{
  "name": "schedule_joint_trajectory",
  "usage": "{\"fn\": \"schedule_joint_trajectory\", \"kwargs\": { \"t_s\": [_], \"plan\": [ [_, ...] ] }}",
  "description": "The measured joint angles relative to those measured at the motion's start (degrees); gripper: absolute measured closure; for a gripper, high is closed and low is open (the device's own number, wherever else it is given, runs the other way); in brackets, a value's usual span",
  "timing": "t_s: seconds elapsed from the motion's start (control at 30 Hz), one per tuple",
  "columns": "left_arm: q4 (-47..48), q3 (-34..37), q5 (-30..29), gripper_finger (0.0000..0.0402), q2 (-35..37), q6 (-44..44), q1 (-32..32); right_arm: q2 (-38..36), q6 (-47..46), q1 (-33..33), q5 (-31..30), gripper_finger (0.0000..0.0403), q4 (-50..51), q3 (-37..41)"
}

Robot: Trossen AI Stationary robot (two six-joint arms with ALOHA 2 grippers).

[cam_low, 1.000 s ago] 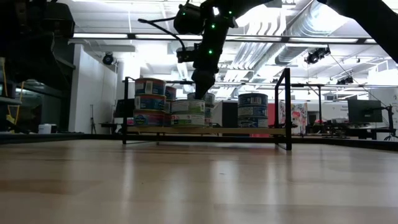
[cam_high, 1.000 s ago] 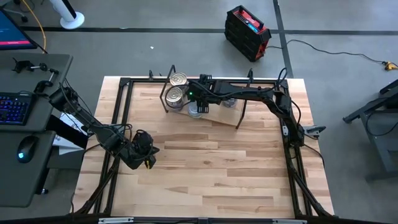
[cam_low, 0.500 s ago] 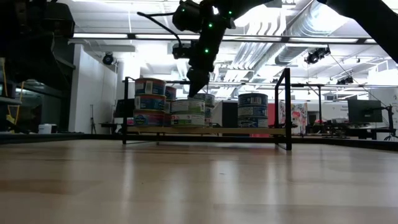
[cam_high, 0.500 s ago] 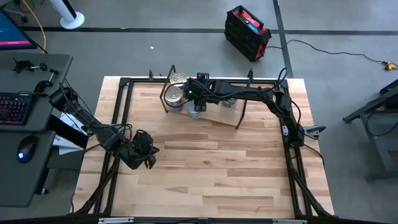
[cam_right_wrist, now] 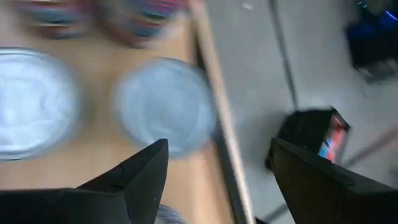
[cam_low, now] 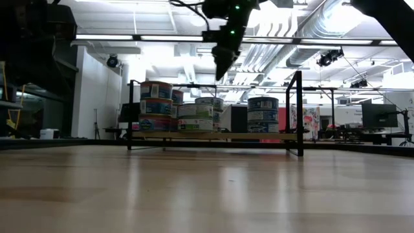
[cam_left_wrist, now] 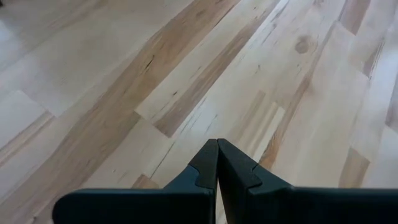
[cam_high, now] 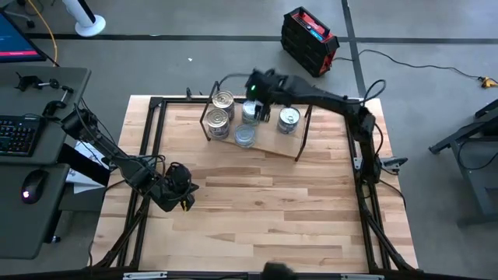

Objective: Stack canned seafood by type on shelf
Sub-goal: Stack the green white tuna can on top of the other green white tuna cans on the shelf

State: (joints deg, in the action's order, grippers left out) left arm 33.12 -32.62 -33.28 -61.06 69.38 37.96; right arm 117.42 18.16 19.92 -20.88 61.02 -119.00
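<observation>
High view, shelf: the shelf (cam_high: 274, 145), a light wooden board on thin black wire uprights, stands at the far side of the table (cam_high: 257, 210), which keeps the open planks in front free for the arms.
High view, tins: the canned seafood (cam_high: 223, 100) sits in stacks on the board, two gold-topped stacks on the left, silver-lidded ones in the middle and at the right; like seems to sit with like, as the task wants.
High view, right arm: the right gripper (cam_high: 255, 84) hangs above the shelf's far edge, clear of the tins.
High view, left arm: the left gripper (cam_high: 184, 204) waits low over the table's left side, well apart from the shelf.
Low view: flat round tins with printed paper bands and shiny rims, stacked three high at the left, lower in the middle; the right gripper (cam_low: 223, 65) hangs above them, touching none.
Left wrist view: the left gripper's (cam_left_wrist: 217, 163) dark fingertips meet, pinched together on nothing, over pale grained wood.
Right wrist view: the right gripper's (cam_right_wrist: 217, 163) fingers stand wide apart and empty; below lie round silver lids, blurred.
</observation>
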Motion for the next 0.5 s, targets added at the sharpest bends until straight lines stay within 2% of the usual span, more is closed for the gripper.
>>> {"fn": "schedule_joint_trajectory", "kwargs": {
  "t_s": [0.13,0.27,0.5],
  "plan": [
    [0.2,0.0,0.3,0.0401,0.0,0.2,0.0,-0.7,-4.2,4.9,-2.0,0.0134,3.0,-0.1],
    [0.2,0.0,0.4,0.0401,0.0,0.5,0.0,0.0,-8.2,8.5,3.5,0.0134,5.4,0.0],
    [0.2,0.0,0.4,0.0401,0.0,-1.1,0.0,3.7,-12.1,9.5,4.4,0.0134,6.6,0.0]
  ]
}}
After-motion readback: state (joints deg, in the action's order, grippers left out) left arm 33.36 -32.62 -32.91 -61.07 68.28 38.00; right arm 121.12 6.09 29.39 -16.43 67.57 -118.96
